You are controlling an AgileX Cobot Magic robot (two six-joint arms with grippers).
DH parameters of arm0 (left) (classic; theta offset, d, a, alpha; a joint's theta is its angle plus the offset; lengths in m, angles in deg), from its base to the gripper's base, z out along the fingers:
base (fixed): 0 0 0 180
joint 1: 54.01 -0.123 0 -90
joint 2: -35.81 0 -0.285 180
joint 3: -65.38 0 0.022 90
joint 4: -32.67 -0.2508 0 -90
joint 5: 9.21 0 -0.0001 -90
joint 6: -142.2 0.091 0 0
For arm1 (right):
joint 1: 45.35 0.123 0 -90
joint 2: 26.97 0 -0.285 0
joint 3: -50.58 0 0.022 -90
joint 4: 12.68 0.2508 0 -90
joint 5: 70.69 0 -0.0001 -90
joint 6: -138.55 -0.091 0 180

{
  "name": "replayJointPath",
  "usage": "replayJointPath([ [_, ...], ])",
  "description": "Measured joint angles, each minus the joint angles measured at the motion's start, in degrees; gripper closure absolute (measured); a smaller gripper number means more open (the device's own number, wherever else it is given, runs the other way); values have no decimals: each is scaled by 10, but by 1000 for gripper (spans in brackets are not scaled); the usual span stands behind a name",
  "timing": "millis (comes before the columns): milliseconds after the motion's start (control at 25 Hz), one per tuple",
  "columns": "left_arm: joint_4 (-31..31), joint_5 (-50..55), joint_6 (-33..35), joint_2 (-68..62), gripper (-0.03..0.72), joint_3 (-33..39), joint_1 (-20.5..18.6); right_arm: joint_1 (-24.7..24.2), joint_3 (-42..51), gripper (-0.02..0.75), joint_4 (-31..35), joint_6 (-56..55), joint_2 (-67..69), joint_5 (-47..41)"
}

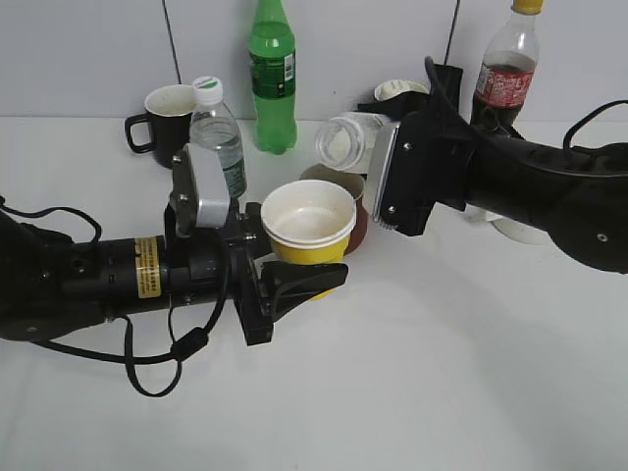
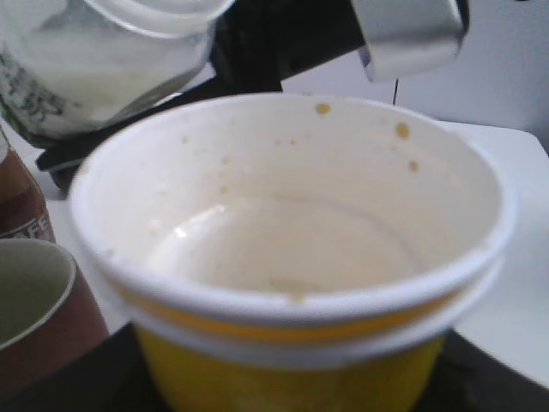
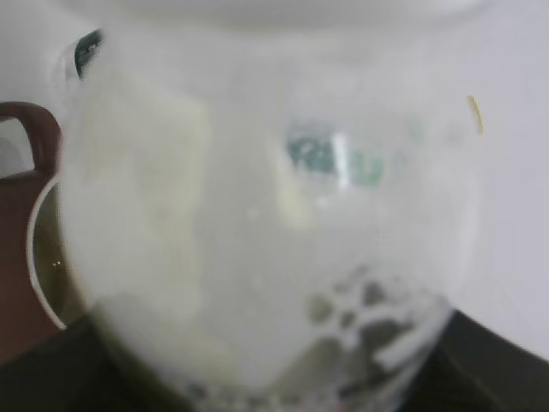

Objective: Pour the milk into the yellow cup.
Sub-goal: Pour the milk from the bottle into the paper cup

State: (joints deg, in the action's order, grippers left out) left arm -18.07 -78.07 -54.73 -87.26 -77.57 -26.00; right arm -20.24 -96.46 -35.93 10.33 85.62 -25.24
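Note:
My left gripper [image 1: 294, 280] is shut on the yellow cup [image 1: 309, 235] and holds it above the table. The cup fills the left wrist view [image 2: 292, 283]; its white inside looks empty, with a few small orange stains. My right gripper [image 1: 378, 157] is shut on the milk bottle [image 1: 345, 140], tipped on its side with its open mouth pointing left, just above and behind the cup's rim. The bottle fills the right wrist view [image 3: 274, 232] and shows at the top left of the left wrist view [image 2: 103, 60]. No stream of milk is visible.
A dark red mug [image 1: 359, 211] stands right behind the cup, under the bottle. A water bottle with white cap [image 1: 218, 137], a black mug [image 1: 165, 120], a green bottle [image 1: 272, 78] and a cola bottle [image 1: 507, 74] stand at the back. A white cup [image 1: 520, 231] sits under my right arm.

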Motion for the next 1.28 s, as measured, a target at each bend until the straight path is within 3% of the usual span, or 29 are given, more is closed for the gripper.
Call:
replayJointPath([
  [440,1,0,0,0,291,0,0,0,0,290,0,63,0,31],
  [1280,7,0,0,0,300,-2,0,0,0,290,-8,158,0,59],
])
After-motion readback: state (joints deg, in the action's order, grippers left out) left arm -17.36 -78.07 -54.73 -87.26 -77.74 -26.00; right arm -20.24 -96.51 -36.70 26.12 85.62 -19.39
